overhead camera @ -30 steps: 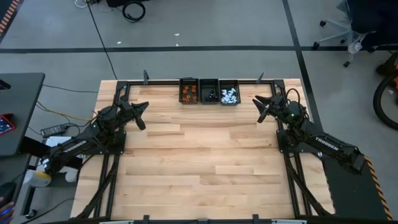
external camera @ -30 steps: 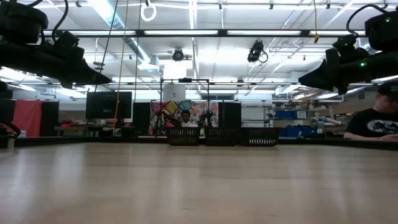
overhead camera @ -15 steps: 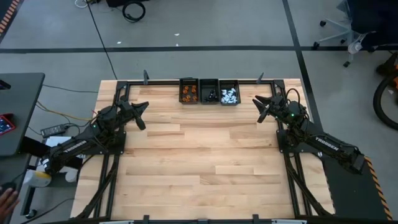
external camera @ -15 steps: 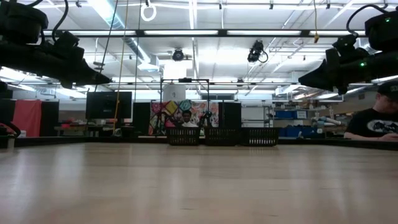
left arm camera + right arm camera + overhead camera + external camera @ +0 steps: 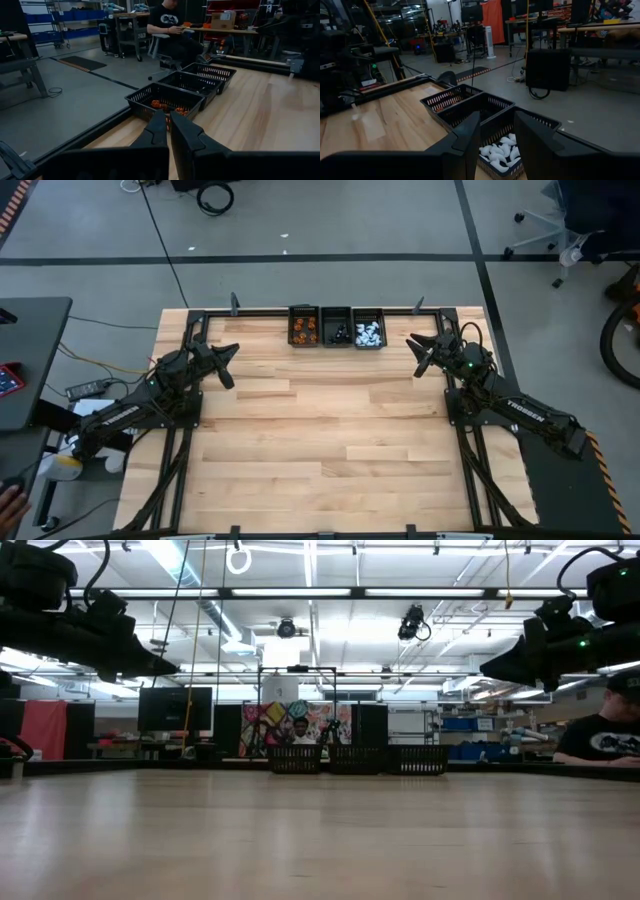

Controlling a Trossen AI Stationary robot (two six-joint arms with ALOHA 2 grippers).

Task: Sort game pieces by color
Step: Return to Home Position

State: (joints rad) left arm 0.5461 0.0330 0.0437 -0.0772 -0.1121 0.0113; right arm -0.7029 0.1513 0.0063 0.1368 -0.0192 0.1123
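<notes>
Three small black bins stand in a row at the table's far edge. Orange game pieces (image 5: 303, 332) (image 5: 161, 105) lie in the left bin, black pieces (image 5: 337, 333) in the middle bin, and white pieces (image 5: 369, 334) (image 5: 499, 150) in the right bin. My left gripper (image 5: 232, 358) (image 5: 167, 118) hovers at the far left, level, pointing toward the bins, shut on nothing. My right gripper (image 5: 416, 352) (image 5: 496, 124) hovers at the far right, level, open, with nothing between its fingers, the white pieces beyond them.
A black frame rail (image 5: 250, 313) runs along the table's far edge and its sides. The wooden tabletop (image 5: 320, 430) shows bare between the arms. A seated person (image 5: 600, 735) is beyond the table on the right; desks and shelves fill the room behind.
</notes>
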